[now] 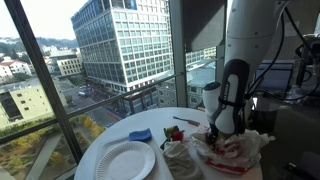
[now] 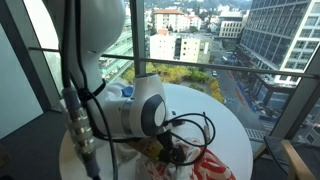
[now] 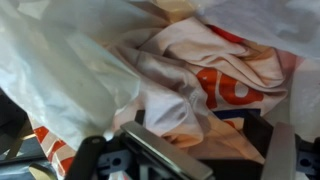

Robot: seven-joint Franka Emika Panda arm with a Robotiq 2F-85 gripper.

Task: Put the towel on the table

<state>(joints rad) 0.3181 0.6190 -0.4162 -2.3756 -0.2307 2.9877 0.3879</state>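
The towel (image 3: pixel 205 70) is white cloth with red and orange print, lying crumpled in a plastic bag on the round white table (image 1: pixel 165 118). It also shows in both exterior views (image 1: pixel 238 152) (image 2: pixel 207 166). My gripper (image 3: pixel 215 150) is lowered onto it, its fingers wide apart with a fold of the towel between them. In both exterior views the gripper (image 1: pixel 213 131) (image 2: pixel 176 153) sits low at the towel heap near the table's edge (image 2: pixel 225 125).
A translucent plastic bag (image 3: pixel 60 70) holds the towel. A white dinner plate (image 1: pixel 125 160) and a small blue object (image 1: pixel 140 135) sit on the table, with a dark utensil (image 1: pixel 187 120) farther back. Large windows surround the table.
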